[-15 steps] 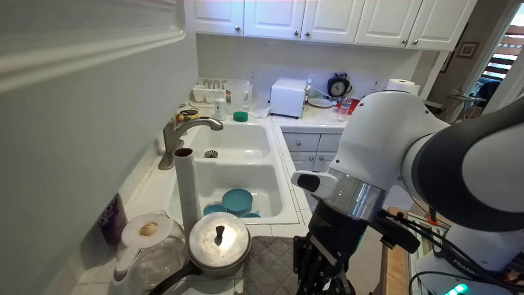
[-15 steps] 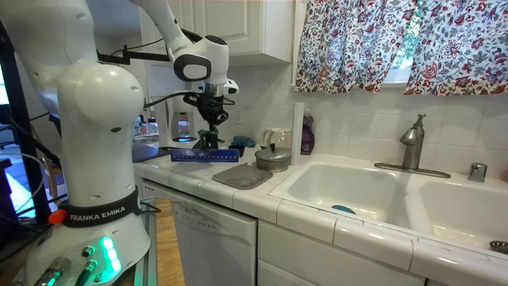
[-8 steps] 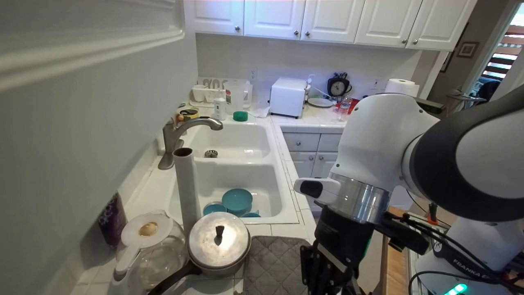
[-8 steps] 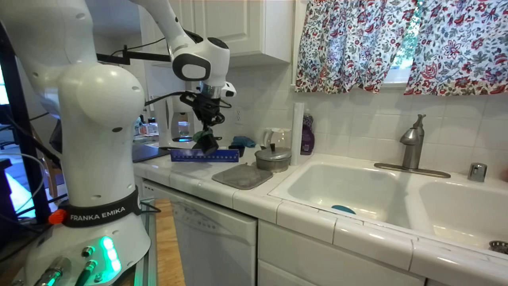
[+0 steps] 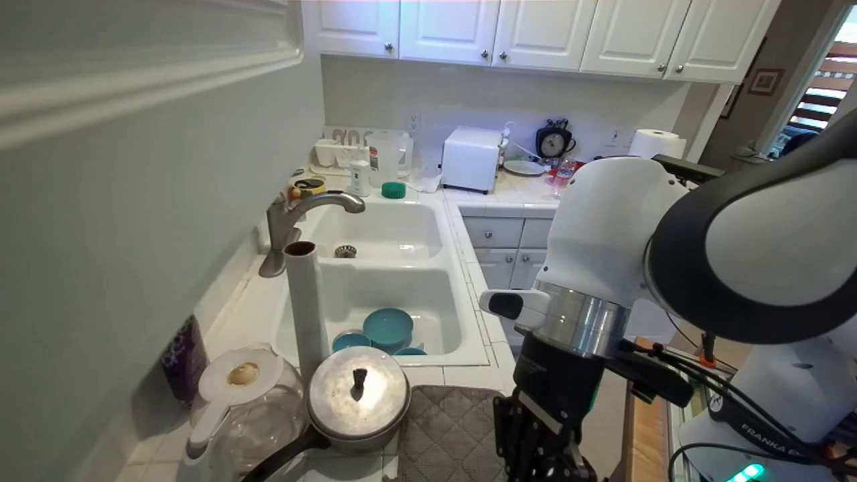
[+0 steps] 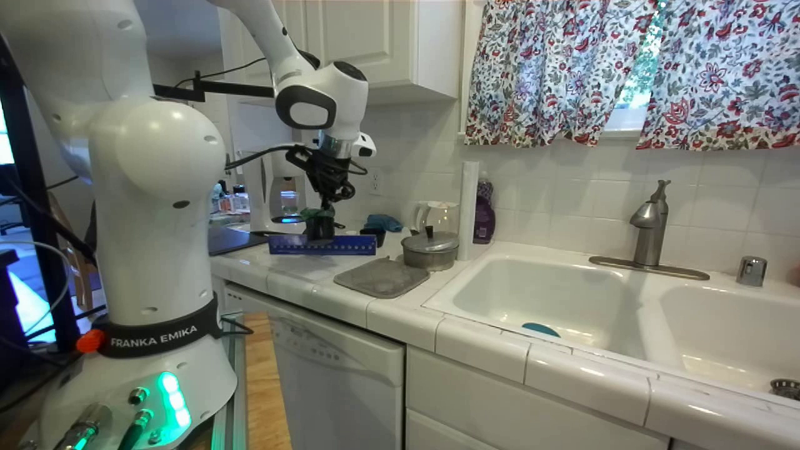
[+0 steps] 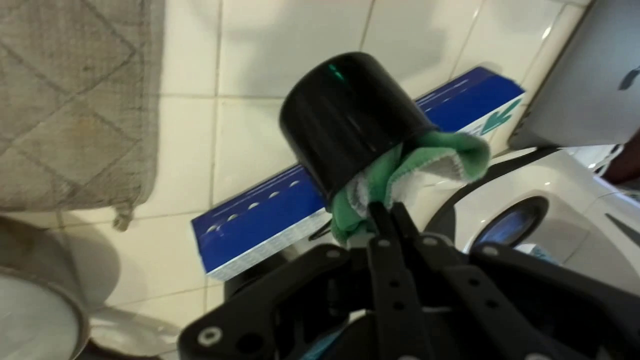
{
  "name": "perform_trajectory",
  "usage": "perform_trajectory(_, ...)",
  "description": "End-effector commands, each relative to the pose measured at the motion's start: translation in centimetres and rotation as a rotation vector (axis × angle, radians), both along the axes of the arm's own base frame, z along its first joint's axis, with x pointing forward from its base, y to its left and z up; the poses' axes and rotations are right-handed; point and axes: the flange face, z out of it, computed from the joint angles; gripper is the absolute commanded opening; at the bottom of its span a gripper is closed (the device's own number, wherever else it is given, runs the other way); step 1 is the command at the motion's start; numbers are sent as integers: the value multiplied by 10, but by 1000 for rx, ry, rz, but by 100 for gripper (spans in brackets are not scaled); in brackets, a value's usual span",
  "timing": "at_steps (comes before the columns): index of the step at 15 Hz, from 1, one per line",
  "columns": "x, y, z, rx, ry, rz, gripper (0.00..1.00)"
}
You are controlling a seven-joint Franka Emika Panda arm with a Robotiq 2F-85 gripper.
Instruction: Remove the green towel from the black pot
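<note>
One green towel (spilling from the pot) hangs from the tool.

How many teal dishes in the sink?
3 visible in an exterior view, all in the near basin: the largest dish, a smaller dish left of it, and a third dish at its lower right, cut off by the basin's near edge. More may be hidden there.

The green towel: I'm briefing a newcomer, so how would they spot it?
Follow the big white robot arm down to its gripper. There the green towel pokes out of the black pot. Its crumpled green and white folds set it apart from the blue box.
</note>
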Motion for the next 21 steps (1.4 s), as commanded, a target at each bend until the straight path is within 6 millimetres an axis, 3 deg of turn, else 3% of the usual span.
perform_trajectory(1,-12,-3,0,103,129,60,1)
perform_trajectory(2,-4,-14,-17,-10,-4,-12,1)
perform_trajectory(3,0,-19,-18,-35,-55,-11,1)
perform_trajectory(4,-7,-16,-11,84,138,42,1)
perform_trajectory(5,-8,-17,-16,100,162,29,1)
perform_trajectory(6,2,-30,-26,-35,-17,-23,1)
perform_trajectory(7,-7,-25,-18,86,202,21,1)
perform_trajectory(8,-10,-27,-11,121,185,78,1)
perform_trajectory(9,-5,-28,-26,45,136,15,1)
perform_trajectory(10,3,-35,-24,-8,30,0,1)
perform_trajectory(11,-9,-29,-10,125,215,88,1)
perform_trajectory(13,6,-33,-26,-23,25,32,1)
perform_trajectory(14,-4,-26,-20,67,219,30,1)
perform_trajectory(15,-9,-21,-12,121,224,88,1)
perform_trajectory(16,2,-25,-23,-6,41,30,1)
perform_trajectory(17,5,-23,-20,-15,17,35,1)
perform_trajectory(18,-8,-15,-6,105,192,100,1)
perform_trajectory(19,-12,-6,-7,134,201,103,1)
perform_trajectory(20,-3,-8,-14,17,19,54,1)
perform_trajectory(21,6,-9,-15,-17,1,86,1)
